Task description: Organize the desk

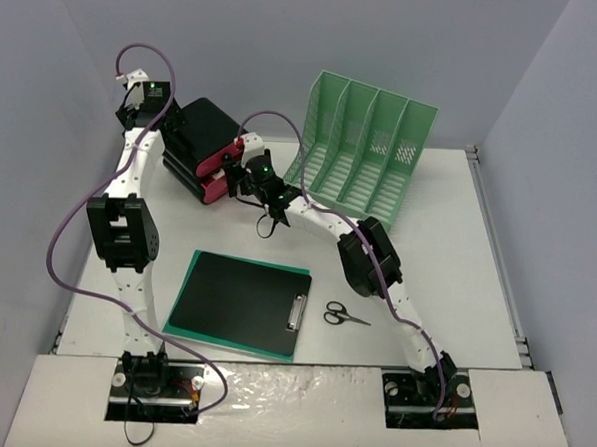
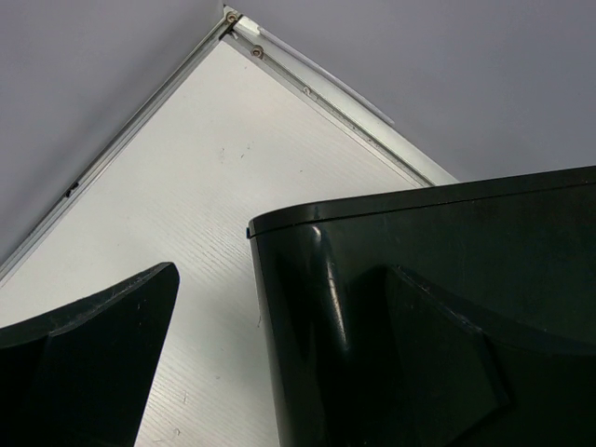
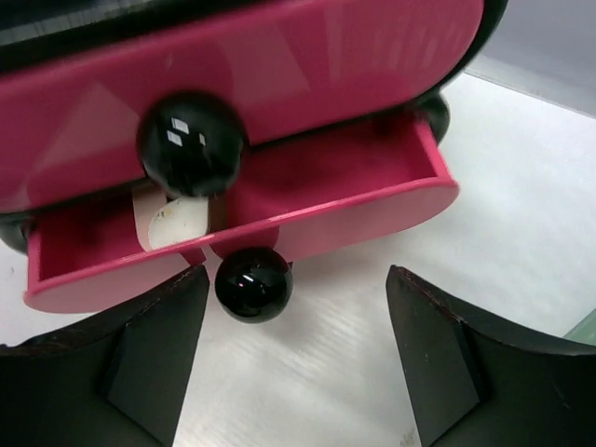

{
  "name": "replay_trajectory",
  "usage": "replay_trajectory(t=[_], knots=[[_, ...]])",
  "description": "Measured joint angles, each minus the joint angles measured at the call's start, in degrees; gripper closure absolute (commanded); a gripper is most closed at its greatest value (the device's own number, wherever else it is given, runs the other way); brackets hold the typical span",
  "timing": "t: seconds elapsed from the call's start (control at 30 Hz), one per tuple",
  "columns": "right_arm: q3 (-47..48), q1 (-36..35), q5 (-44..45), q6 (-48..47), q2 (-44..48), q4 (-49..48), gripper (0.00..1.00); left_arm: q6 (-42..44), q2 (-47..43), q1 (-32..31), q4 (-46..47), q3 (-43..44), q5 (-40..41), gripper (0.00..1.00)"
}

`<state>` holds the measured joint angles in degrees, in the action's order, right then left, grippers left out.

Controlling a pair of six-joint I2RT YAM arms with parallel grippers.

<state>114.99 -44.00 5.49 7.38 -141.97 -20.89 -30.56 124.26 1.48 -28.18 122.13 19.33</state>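
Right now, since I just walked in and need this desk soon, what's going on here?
Both arms are at the black drawer unit. The right gripper hovers open before its pulled-out lower pink drawer, the knob between its jaws. The left gripper, open, is at the unit's black casing. The clipboard and scissors lie untouched.

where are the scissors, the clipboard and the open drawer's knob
scissors (image 1: 346,315): top external view, where the handles meet the blades.
clipboard (image 1: 239,299): top external view, middle of its black board.
open drawer's knob (image 3: 252,283): right wrist view, centre of the black ball.
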Motion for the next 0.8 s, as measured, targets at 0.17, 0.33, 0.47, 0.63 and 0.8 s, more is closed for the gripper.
replay_trajectory(t=[0.17,0.33,0.47,0.63,0.8], knots=[[6.65,0.44,-0.36,0.01,-2.94,0.71,0.24,0.14,0.03,0.00,0.02,0.00,0.03,0.10],[9.52,0.52,-1.16,0.53,-5.58,0.97,0.24,0.35,0.03,-0.02,0.05,0.00,0.05,0.10],[10.11,0.71,-1.76,1.50,-7.58,0.97,0.24,0.49,0.03,-0.02,0.07,0.00,0.09,0.10],[10.15,0.90,-2.08,2.82,-9.43,0.80,0.23,0.58,0.03,-0.02,0.07,0.00,0.18,0.10],[10.17,0.91,-2.46,3.62,-9.99,0.39,0.20,0.60,0.03,-0.02,0.09,0.00,0.20,0.10]])
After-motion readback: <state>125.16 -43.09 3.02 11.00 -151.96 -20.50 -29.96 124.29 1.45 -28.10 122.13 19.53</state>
